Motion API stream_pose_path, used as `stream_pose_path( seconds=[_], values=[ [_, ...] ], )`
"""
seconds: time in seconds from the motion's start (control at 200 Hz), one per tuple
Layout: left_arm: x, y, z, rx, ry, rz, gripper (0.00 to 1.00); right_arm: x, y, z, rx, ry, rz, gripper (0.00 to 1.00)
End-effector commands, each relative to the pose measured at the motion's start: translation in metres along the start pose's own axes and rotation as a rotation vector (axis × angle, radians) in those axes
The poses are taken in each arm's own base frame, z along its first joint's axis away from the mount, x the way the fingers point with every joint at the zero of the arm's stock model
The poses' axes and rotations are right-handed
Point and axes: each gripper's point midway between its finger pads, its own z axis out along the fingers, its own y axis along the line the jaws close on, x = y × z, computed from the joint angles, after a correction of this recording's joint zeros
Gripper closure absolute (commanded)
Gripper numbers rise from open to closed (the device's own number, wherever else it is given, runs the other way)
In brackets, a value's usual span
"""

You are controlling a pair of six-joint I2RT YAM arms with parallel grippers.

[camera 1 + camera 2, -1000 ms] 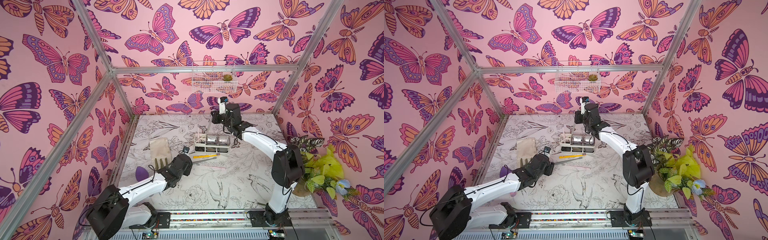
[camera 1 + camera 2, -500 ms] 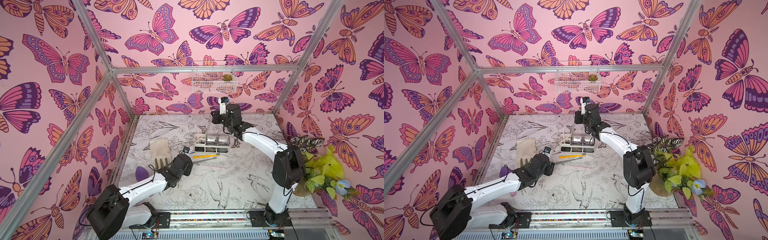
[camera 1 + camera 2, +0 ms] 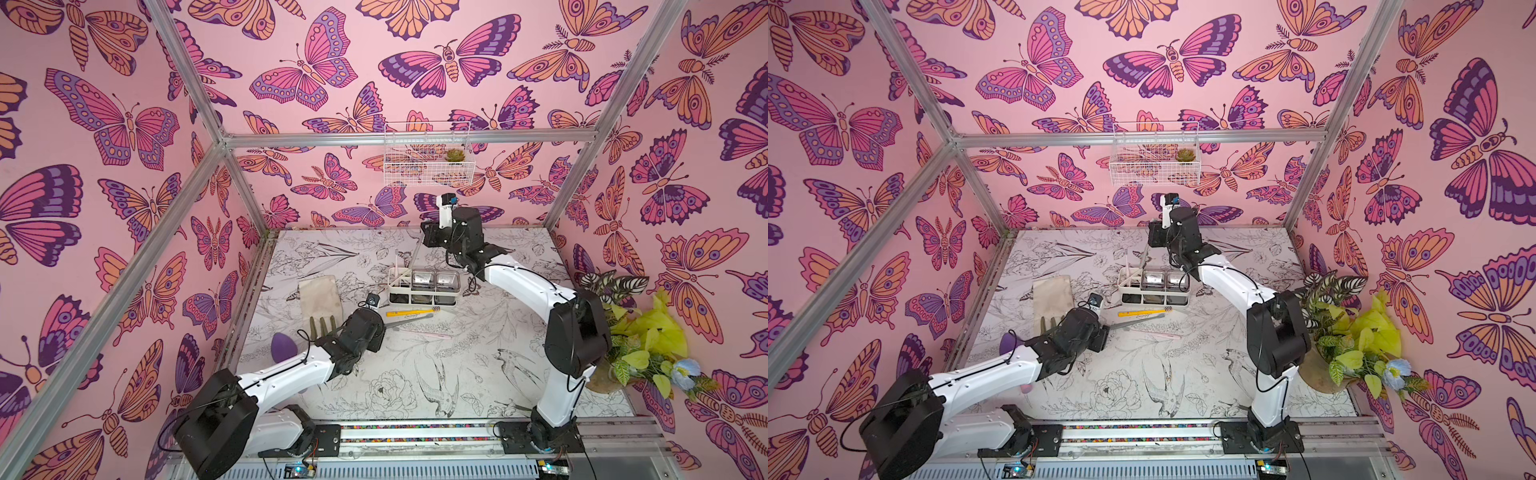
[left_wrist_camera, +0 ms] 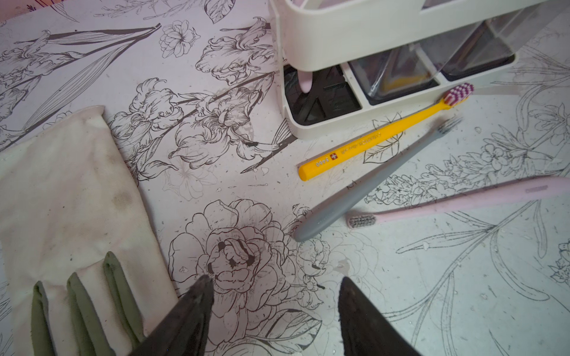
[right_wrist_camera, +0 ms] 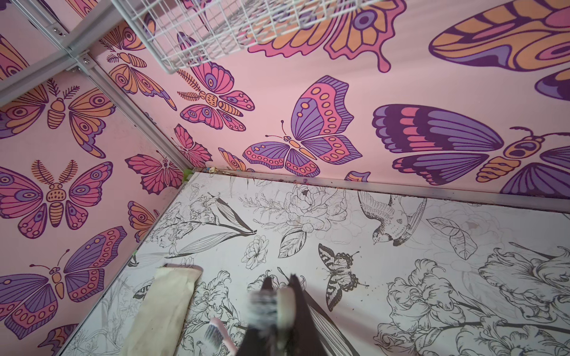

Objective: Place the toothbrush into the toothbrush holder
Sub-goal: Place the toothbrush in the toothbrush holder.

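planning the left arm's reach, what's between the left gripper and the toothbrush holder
In the left wrist view, the grey toothbrush and yellow toothbrush lie flat between the left gripper and toothbrush holder.

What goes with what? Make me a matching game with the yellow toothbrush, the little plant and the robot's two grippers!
Things:
1. yellow toothbrush
2. plant
3. left gripper
4. right gripper

Places or states:
A. shut on a toothbrush
B. in the wire basket
C. open, holding nothing
D. lying flat by the holder

Pairs: 1-D, 2-B, 3-C, 4-A.
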Motion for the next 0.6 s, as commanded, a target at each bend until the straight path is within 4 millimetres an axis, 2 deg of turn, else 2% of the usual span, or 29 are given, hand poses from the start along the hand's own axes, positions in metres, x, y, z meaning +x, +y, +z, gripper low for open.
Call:
stream_pose_path(
  seconds=[0.0, 0.596],
  values=[
    [-0.005, 0.001, 0.0, 0.004, -0.01, -0.017, 0.35, -0.022, 0.013, -0.002, -0.038, -0.05, 0.009, 1.0],
    [-0.004, 0.002, 0.0, 0.001, -0.008, -0.013, 0.35, 0.019, 0.014, 0.027, -0.07, 0.052, 0.06, 1.0]
  ],
)
